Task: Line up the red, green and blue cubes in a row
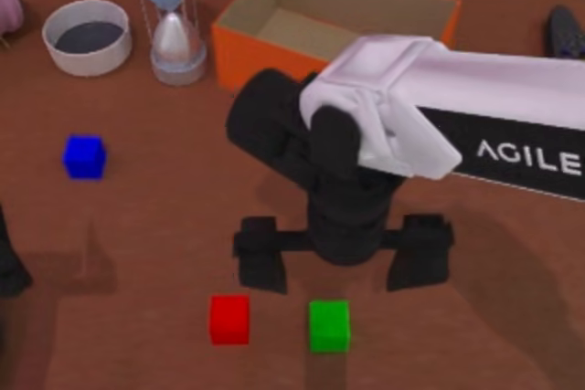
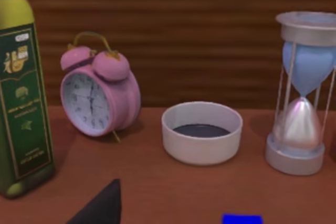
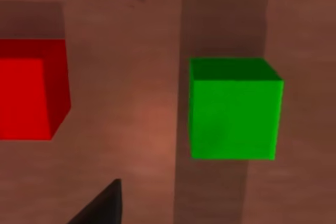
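A reddish-brown wooden surface fills the scene, marked by soft shadows under overhead light. Behind its far edge stands a dark brown wall of horizontal ribbed slats, seen from the left wrist view.

Simulated tabletop, household clutter

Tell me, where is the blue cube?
In the top view the blue cube sits alone on the table's left side, below the white bowl, away from the other cubes.

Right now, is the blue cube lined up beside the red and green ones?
No, the blue cube sits far left, apart from the red cube and green cube.
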Controlling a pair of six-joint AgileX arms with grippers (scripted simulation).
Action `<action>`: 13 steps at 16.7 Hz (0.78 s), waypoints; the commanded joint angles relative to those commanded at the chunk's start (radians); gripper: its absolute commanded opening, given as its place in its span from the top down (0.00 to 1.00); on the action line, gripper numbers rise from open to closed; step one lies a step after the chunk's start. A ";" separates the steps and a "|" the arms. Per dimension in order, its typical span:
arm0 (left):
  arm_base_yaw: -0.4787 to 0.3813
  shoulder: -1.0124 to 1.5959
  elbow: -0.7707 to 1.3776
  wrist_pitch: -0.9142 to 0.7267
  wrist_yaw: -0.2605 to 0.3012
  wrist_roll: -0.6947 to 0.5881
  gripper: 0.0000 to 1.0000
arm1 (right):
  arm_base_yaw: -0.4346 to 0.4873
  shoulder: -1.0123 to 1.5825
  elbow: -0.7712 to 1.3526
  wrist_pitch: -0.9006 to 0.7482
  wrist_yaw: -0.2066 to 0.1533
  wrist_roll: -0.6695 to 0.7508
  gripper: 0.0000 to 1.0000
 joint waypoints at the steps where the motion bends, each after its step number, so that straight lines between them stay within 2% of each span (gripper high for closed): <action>1: -0.002 0.031 0.031 -0.020 0.001 -0.001 0.00 | -0.013 -0.030 -0.023 0.017 0.012 -0.018 0.00; 4: -0.008 0.185 0.184 -0.116 0.002 -0.007 0.00 | -0.079 -0.183 -0.134 0.095 0.059 -0.100 0.00; 8: -0.018 0.536 0.494 -0.308 0.000 -0.014 0.00 | -0.215 -0.515 -0.365 0.246 0.116 -0.248 0.00; 10: -0.024 0.765 0.669 -0.423 -0.001 -0.015 0.00 | -0.301 -0.723 -0.519 0.337 0.134 -0.336 0.00; 13: -0.035 1.130 0.936 -0.606 -0.005 -0.017 0.00 | -0.440 -1.044 -0.774 0.482 0.143 -0.475 0.00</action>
